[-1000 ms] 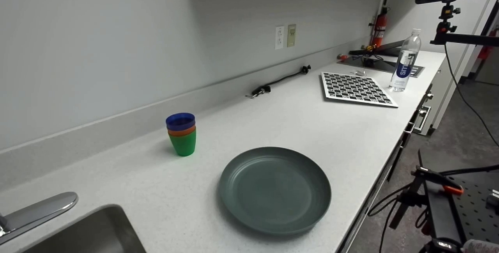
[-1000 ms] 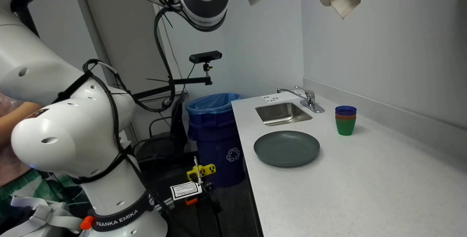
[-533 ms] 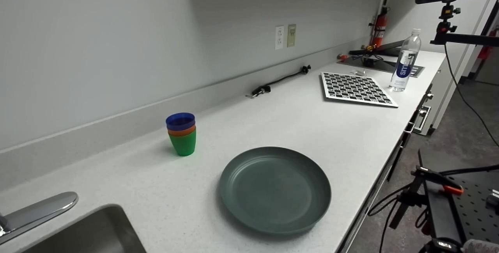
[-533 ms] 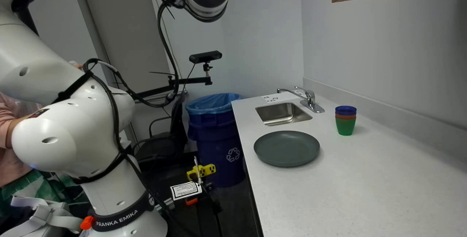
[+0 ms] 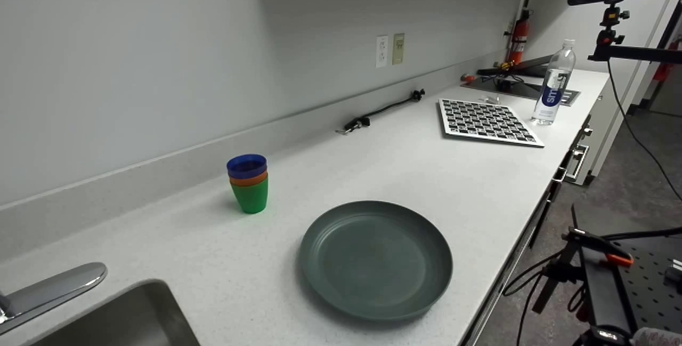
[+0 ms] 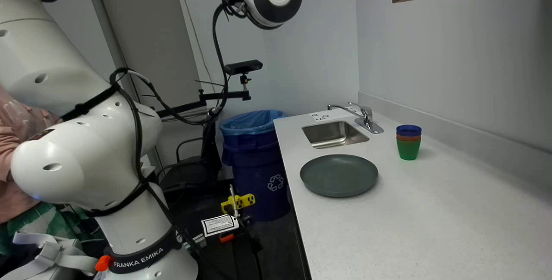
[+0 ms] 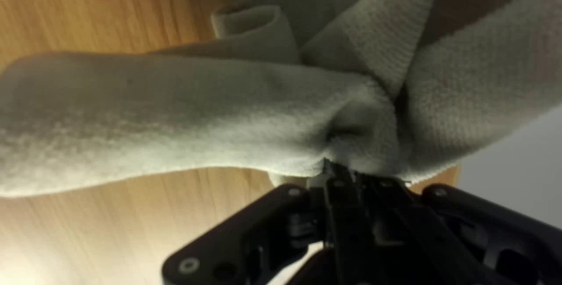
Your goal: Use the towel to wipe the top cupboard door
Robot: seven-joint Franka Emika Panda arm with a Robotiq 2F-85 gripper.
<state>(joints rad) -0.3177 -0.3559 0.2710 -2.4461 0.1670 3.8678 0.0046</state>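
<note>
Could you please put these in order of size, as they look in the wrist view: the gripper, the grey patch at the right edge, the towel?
1. towel
2. gripper
3. grey patch
All three run out of the frame, so this ranks only what shows.

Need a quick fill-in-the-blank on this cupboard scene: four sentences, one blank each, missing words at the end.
1. In the wrist view, the gripper pinches the ____.
2. In both exterior views, the stacked cups run blue, ____, green from top to bottom.
3. In an exterior view, an upright ____ stands beside the checkered board.
4. In an exterior view, the liner in the bin is ____.

Missing words: towel; orange; bottle; blue.
</note>
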